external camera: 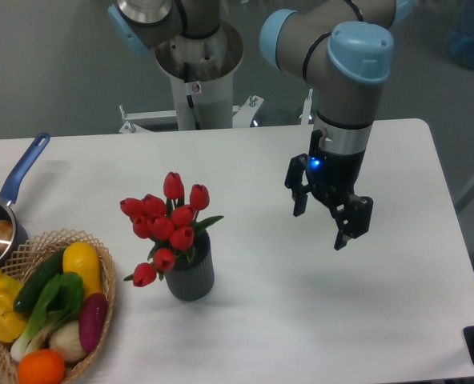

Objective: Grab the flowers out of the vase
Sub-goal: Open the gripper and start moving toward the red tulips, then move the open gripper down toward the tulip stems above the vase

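Flowers: the flowers (166, 226) stand upright in the vase (191, 273), left of table centre.
Bearing: from your gripper (323, 218) they lie well to the camera's left, slightly lower.
Gripper: fingers spread open, holding nothing, hanging above bare table (365, 320).

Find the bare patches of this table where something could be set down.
Bare white tabletop lies right of the ribbed dark grey vase, beneath and around the open black pincer, and along the far edge. The left is crowded: wicker vegetable basket, blue-handled steel saucepan.
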Controlling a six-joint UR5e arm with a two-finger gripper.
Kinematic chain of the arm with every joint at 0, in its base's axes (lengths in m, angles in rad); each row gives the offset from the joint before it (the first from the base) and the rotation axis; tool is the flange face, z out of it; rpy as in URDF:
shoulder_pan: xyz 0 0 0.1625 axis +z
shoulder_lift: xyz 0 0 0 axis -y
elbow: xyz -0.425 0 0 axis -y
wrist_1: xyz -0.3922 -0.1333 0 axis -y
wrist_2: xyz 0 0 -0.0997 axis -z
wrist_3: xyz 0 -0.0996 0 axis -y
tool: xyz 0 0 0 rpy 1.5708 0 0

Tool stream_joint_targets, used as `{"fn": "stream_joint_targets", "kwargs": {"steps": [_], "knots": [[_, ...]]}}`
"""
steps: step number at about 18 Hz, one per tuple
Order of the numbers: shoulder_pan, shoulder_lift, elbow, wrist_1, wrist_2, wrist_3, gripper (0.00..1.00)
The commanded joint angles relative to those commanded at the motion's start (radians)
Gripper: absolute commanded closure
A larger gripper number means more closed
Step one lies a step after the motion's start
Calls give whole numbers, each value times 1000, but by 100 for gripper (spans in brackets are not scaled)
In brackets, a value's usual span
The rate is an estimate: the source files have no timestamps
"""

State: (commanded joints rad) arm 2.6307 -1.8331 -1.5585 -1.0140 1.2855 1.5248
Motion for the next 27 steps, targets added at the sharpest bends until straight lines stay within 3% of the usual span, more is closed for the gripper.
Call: {"fn": "stream_joint_targets", "kwargs": {"steps": [7, 11, 15, 18, 20, 27], "knots": [[12, 2, -21, 9, -12, -3, 0], [66, 8, -93, 23, -98, -3, 0], [78, 14, -124, 21, -136, -2, 0], [84, 11, -158, 21, -245, -35, 0], [87, 11, -163, 18, -325, -43, 0], [60, 14, -181, -18, -365, -57, 0]]}}
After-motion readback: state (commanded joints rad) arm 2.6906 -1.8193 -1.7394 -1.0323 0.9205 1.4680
